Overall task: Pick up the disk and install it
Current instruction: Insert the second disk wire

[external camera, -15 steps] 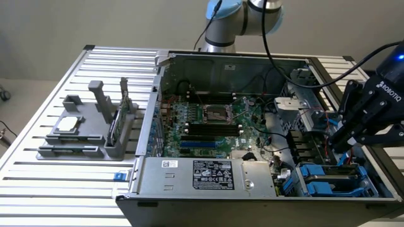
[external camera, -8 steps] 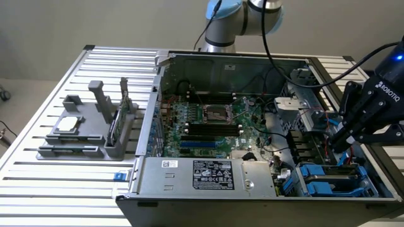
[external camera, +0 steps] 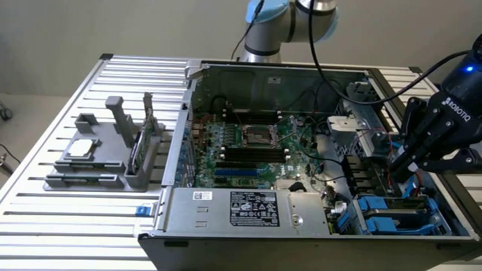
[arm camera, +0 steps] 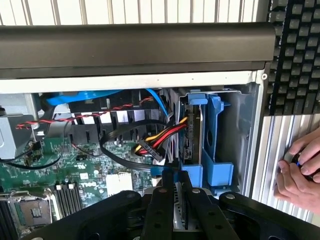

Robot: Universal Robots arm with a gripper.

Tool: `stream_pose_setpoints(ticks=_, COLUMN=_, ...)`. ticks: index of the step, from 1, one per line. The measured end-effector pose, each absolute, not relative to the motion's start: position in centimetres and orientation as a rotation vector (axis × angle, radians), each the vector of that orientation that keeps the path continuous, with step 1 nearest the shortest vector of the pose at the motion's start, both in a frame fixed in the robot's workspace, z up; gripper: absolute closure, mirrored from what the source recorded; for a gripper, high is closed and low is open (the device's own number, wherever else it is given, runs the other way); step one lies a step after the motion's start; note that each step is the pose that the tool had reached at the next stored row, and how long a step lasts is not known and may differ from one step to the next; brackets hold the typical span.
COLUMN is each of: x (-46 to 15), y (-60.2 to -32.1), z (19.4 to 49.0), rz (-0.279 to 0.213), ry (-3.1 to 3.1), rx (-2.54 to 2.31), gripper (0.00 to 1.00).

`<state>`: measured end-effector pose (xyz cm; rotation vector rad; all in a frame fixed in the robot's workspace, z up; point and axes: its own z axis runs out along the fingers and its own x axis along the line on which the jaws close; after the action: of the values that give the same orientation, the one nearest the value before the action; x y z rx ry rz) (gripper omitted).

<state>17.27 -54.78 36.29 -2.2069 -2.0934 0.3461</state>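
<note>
The pincer [arm camera: 176, 207] is seen closed narrowly on the upper edge of the disk [arm camera: 175, 192], which is held upright on its edge between the black fingers [arm camera: 159, 215]. In the exterior view the pincer [external camera: 403, 164] is placed low inside the open computer case [external camera: 226, 73], at the exterior view's right, just above the blue drive bays [external camera: 391, 217]. A second blue carrier [arm camera: 207, 145] with cables [arm camera: 160, 135] plugged beside it is seen in the bay. The case is carried by the slatted bench [external camera: 53, 226]. A person's hand [arm camera: 300, 170] rests outside the case.
</note>
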Motion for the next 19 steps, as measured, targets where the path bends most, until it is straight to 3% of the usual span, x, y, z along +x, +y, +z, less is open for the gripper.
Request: stream_pose_setpoints(ticks=19, x=17.9, y=-57.1, z=35.4, rz=0.32, ry=-2.087, rx=-2.193, gripper=0.84)
